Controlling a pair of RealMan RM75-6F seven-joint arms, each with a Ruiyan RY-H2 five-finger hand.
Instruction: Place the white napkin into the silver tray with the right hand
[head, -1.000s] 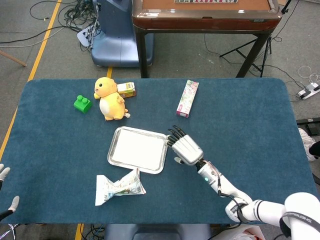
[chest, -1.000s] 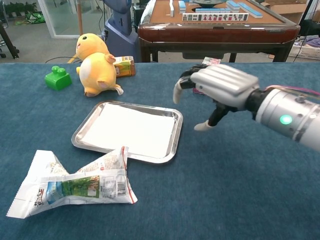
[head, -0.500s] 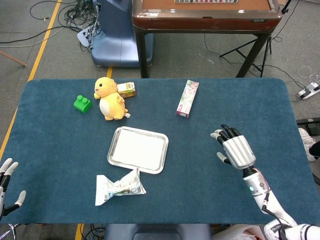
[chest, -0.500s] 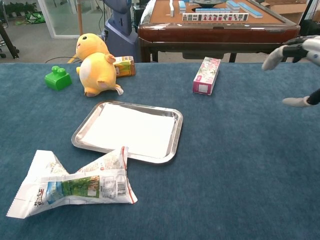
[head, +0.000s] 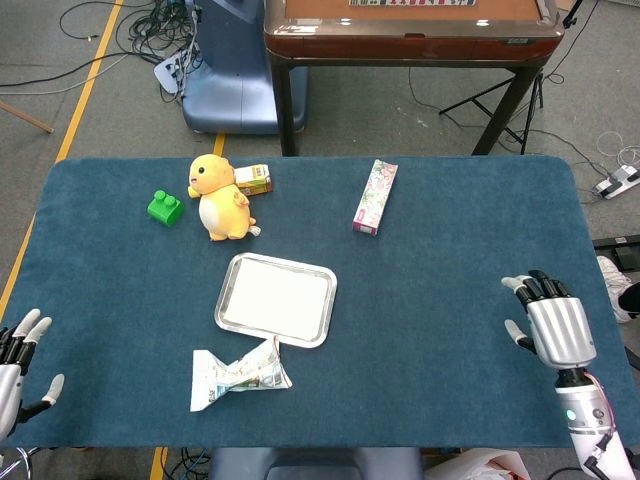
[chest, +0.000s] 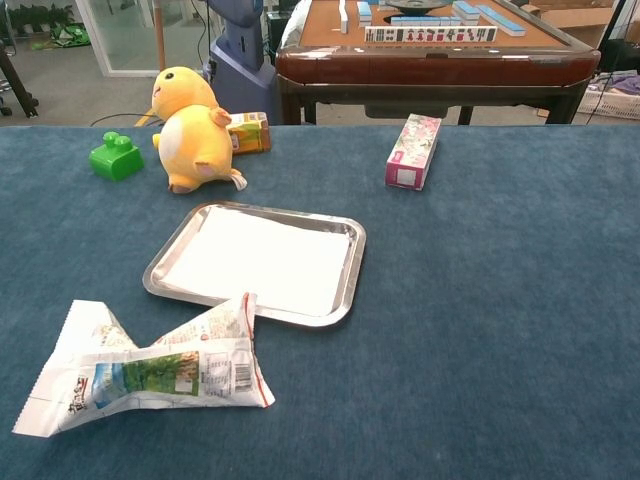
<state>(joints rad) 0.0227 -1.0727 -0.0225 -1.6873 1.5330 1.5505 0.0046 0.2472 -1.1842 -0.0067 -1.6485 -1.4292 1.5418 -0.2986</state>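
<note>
Lying flat: the white napkin (chest: 262, 262) is seen spread inside the silver tray (chest: 345, 289), near the middle of the table (head: 450, 250); the task is judged essentially done.
Right hand: the right hand (head: 556, 326) is seen at about 4 o'clock from the tray, well apart from it, fingers spread and nothing held.
Left hand: the left hand (head: 18, 358) is seen at the table's 8 o'clock corner, fingers apart, empty.
Risk, napkin: being light and loose, the napkin could be lifted or dragged out if the tray were brushed by an arm crossing back over it.
Risk, wrapper: the crumpled wrapper (chest: 150, 370) lies at 7 o'clock of the tray with one corner reaching its rim; a nudge could tip that corner onto the napkin.
Risk, neighbours: the yellow plush chick (chest: 192, 130) and green block (chest: 117, 157) at 11 o'clock are judged far enough away to be safe.
Writing, wrapper: print and a barcode-like patch are visible, but too small to be read.
Writing, pink box (chest: 412, 151): patterned print only; no words can be made out.
Writing, small carton (chest: 249, 131): label unreadable.
</note>
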